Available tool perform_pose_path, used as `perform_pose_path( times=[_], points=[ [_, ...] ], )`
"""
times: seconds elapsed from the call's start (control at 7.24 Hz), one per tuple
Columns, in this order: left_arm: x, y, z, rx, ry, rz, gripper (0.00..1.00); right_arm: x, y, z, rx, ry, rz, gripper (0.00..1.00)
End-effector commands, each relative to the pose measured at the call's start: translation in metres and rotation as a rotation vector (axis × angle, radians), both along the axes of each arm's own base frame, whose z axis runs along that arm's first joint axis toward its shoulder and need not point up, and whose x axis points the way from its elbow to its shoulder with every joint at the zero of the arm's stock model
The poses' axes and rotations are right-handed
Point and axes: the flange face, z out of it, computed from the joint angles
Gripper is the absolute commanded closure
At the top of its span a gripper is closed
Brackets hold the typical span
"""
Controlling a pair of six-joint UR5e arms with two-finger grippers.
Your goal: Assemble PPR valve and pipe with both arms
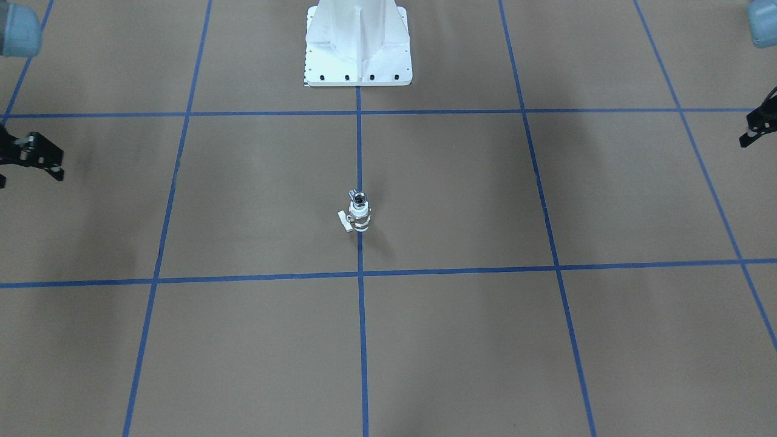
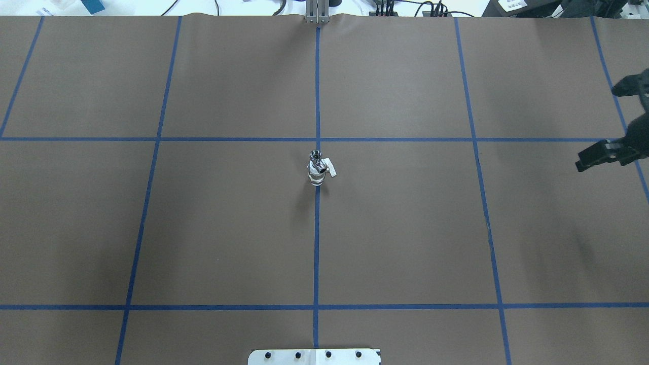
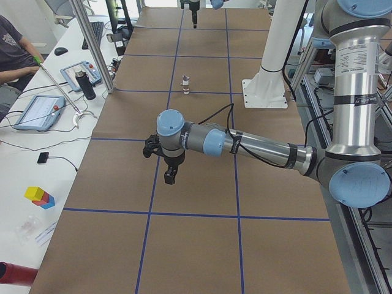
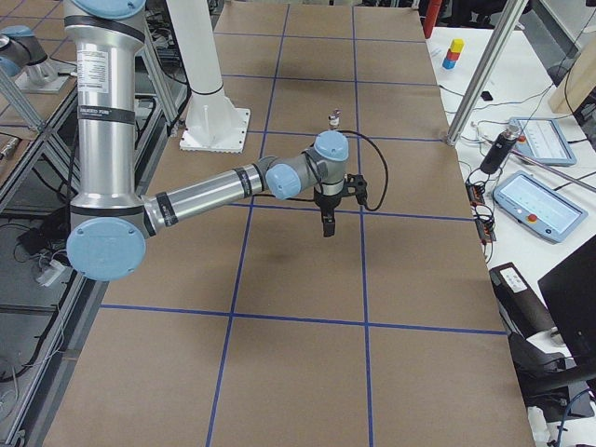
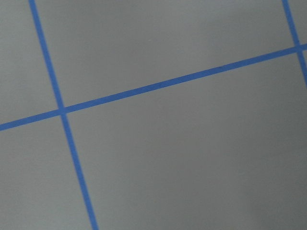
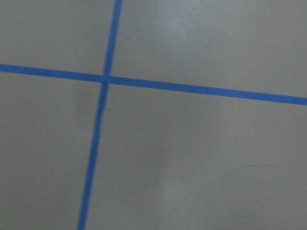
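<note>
Two grippers well apart from the parts | right gripper [image 2: 598, 128]: fingers spread wide, holding nothing | left gripper [image 1: 754, 128]: cut off at frame edge, opening cannot tell | PPR valve [image 1: 360, 217]: upright on centre tape line [image 1: 362, 340], mid-table | pipe [image 1: 359, 198]: standing on valve's top end.

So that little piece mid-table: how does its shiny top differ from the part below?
The pipe is all silvery metal with a dark open end facing up. The PPR valve below it shows white plastic and a white side lever. The pipe is the smaller of the two and sits on top, while the valve stands on the table. Together they form one upright stack on the blue centre line.
</note>
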Motion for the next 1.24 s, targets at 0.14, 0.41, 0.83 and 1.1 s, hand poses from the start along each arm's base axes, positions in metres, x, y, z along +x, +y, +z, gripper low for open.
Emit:
perform_pose_path(
  times=[0.14,0.41,0.83,1.1],
  points=[
    [-0.027,0.001,0.031,-0.084,0.021,-0.016,0.01,0.111,0.019,0.082,0.013,-0.022,0.001,0.01],
    [-0.030,0.002,0.033,-0.101,0.019,-0.028,0.01,0.139,0.017,0.088,-0.012,-0.032,0.066,0.01],
    [-0.032,0.004,0.034,-0.123,0.016,-0.034,0.01,0.138,0.006,0.078,-0.046,-0.028,0.066,0.01],
    [-0.032,0.005,0.034,-0.121,0.015,-0.035,0.01,0.135,0.005,0.078,-0.048,-0.017,0.063,0.01]
  ],
)
